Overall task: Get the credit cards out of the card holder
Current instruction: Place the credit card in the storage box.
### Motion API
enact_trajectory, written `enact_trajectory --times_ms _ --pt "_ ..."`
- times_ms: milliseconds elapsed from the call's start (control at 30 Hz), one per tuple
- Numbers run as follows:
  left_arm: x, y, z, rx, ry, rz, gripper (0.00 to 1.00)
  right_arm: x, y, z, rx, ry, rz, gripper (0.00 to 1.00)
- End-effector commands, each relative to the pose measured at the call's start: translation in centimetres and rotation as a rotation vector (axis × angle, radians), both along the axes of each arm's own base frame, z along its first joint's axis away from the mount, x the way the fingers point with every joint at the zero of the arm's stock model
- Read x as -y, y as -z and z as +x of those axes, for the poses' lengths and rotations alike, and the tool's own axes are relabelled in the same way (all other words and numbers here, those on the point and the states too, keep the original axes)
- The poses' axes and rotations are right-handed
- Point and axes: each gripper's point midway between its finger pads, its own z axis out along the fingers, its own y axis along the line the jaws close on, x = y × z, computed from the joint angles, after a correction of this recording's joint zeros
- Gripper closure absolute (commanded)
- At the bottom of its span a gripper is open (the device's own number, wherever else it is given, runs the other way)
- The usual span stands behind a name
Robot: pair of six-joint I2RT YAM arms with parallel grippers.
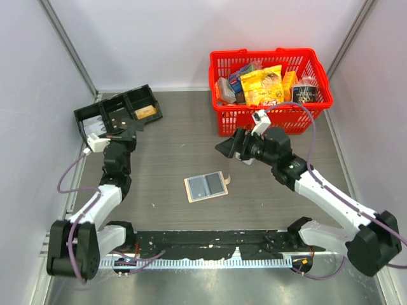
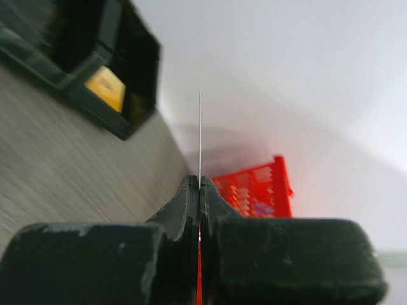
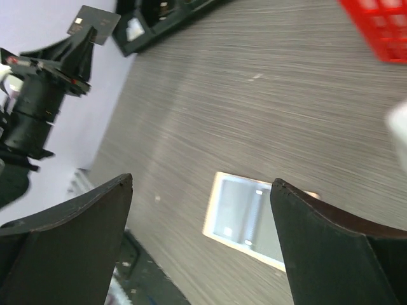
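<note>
The card holder (image 1: 205, 186) lies open and flat on the table's middle, tan-rimmed with blue-grey panels; it also shows in the right wrist view (image 3: 251, 219). My left gripper (image 1: 131, 126) is beside the black tray and shut on a thin dark card (image 3: 94, 24). That card is seen edge-on in the left wrist view (image 2: 200, 130), sticking out from the left gripper (image 2: 200, 182). My right gripper (image 1: 230, 149) is open and empty, above the table up and right of the card holder; in its own view the right gripper (image 3: 202, 180) frames the holder below it.
A black three-compartment tray (image 1: 95, 114) stands at the back left with a yellow card (image 1: 145, 112) in one compartment. A red basket (image 1: 222, 117) full of groceries stands at the back right. Grey walls enclose the table.
</note>
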Motion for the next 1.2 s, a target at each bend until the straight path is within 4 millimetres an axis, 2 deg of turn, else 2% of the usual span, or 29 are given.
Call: enact_trajectory --times_ms 0,33,67,100,167,200,267,500,667,800,1167 --pt "-4.1 -0.9 2.9 0.032 -0.139 -0.097 1.00 5.5 -0.5 -0.3 0.129 0.140 -0.240 0.04" --pt "-5.0 -0.7 3.6 0.028 -0.163 -0.106 1.00 6.3 -0.8 -0.5 0.149 0.165 -0.256 0.00" --pt "-5.1 -0.7 4.4 0.029 -0.168 -0.112 1.00 8.0 -1.4 -0.5 0.198 0.234 -0.284 0.00" --pt "-6.8 -0.3 5.1 0.020 -0.219 -0.118 1.00 8.7 -2.1 -0.7 0.225 0.254 -0.291 0.00" --pt "-8.3 0.4 6.4 -0.003 -0.282 -0.127 1.00 10.7 -3.4 -1.1 0.285 0.328 -0.314 0.00" --pt "-8.7 0.7 7.0 -0.009 -0.303 -0.129 1.00 11.8 -4.4 -1.2 0.319 0.376 -0.321 0.00" --pt "-9.5 1.4 8.5 -0.021 -0.337 -0.147 1.00 13.3 -4.9 -1.5 0.346 0.432 -0.347 0.00" --pt "-11.3 6.0 14.1 -0.045 -0.416 -0.255 1.00 16.5 -5.6 -2.0 0.399 0.535 -0.443 0.00" --pt "-13.0 7.3 16.3 -0.039 -0.498 -0.278 1.00 17.6 -5.3 -2.2 0.405 0.569 -0.477 0.00" --pt "-14.0 8.9 16.9 -0.073 -0.554 -0.269 1.00 18.0 -4.7 -2.2 0.399 0.584 -0.506 0.00" --pt "-14.9 12.0 19.7 -0.125 -0.577 -0.275 1.00 18.2 -4.0 -1.9 0.401 0.590 -0.524 0.00"
